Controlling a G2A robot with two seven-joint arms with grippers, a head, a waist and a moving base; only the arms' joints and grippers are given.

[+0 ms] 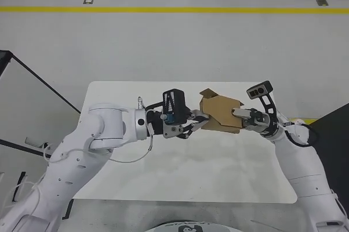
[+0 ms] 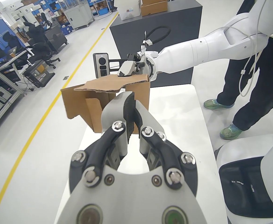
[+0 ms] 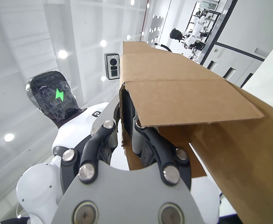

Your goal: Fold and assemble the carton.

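Carton [image 1: 222, 110] hung above your white table [image 1: 163, 174], flaps loose | right gripper [image 3: 124, 116] was clamped on its wall | left gripper [image 2: 130, 101] was closed at its near edge, possibly holding nothing | black cabinet [image 2: 178, 19] stood beyond.

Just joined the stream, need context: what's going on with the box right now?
The right arm holds the carton above the white table. The right gripper is clamped on one wall, with its fingers on either side of it. The left gripper looks shut and empty at the opposite edge. The carton is only partly formed, and its flaps at one end hang open.
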